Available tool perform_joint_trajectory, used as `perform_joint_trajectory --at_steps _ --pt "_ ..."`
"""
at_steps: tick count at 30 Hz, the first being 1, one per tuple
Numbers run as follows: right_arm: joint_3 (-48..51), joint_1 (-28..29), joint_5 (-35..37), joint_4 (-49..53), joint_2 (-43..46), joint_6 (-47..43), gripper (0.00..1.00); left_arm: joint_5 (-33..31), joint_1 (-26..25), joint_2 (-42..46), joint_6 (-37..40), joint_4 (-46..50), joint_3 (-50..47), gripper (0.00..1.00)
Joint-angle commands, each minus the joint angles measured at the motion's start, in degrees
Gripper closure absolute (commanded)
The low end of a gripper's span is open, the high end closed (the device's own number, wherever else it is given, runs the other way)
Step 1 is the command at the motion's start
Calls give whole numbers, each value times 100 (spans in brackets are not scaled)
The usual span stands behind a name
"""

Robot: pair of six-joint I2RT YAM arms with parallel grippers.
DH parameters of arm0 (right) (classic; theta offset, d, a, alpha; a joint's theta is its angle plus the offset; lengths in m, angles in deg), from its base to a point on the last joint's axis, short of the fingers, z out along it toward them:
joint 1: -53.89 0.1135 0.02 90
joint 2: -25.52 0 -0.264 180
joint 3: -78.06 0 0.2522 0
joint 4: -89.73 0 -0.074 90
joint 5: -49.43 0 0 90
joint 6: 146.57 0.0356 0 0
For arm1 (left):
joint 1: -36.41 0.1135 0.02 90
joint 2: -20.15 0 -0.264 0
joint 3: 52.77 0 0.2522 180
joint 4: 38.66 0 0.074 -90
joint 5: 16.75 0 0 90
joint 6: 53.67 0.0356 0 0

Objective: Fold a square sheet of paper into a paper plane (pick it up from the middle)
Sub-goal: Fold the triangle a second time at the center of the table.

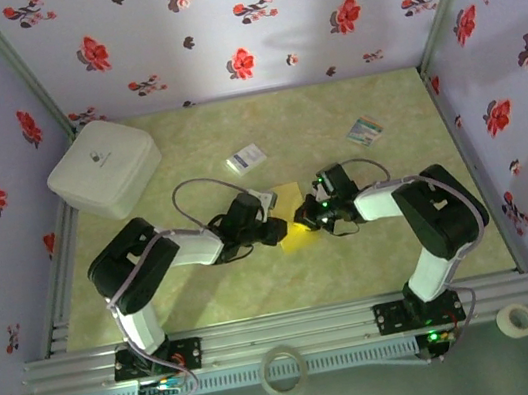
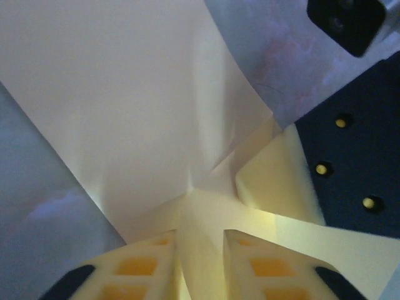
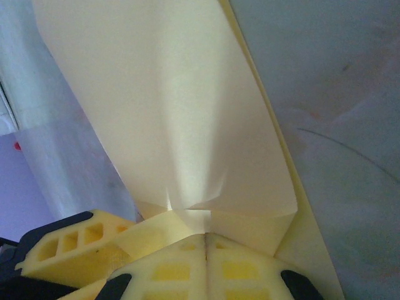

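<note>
Near the middle of the table (image 1: 210, 298), the square sheet of paper (image 1: 288, 202) sits creased between both pincers, the right gripper (image 3: 206, 244) pressed together on one folded edge while the left gripper (image 2: 200, 244) stands slightly parted around a paper ridge

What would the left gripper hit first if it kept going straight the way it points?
The yellow sheet of paper between the fingers of the left gripper; close behind it, the table top.
</note>
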Motion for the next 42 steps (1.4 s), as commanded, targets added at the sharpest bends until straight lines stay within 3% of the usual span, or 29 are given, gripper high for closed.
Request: perform_joint_trajectory --at_steps 1,6,9,14,17,23,42 --pt "197 5 369 136 -91 199 100 -144 94 493 -187 657 123 66" --pt "208 5 407 145 -55 226 100 -158 138 1077 -542 1174 162 63" --pt "223 10 403 88 -58 280 100 168 147 1167 -756 1435 268 75" --pt "232 9 408 87 -20 303 100 1328 135 767 -1167 1583 608 93" --pt "241 7 417 96 -19 294 100 1545 78 611 -1325 1631 770 99" --pt "225 5 406 101 -27 285 100 2174 33 159 -1405 1804 1143 100" --pt "219 6 388 94 -49 294 100 2047 -1 -411 -1217 2494 1559 100"
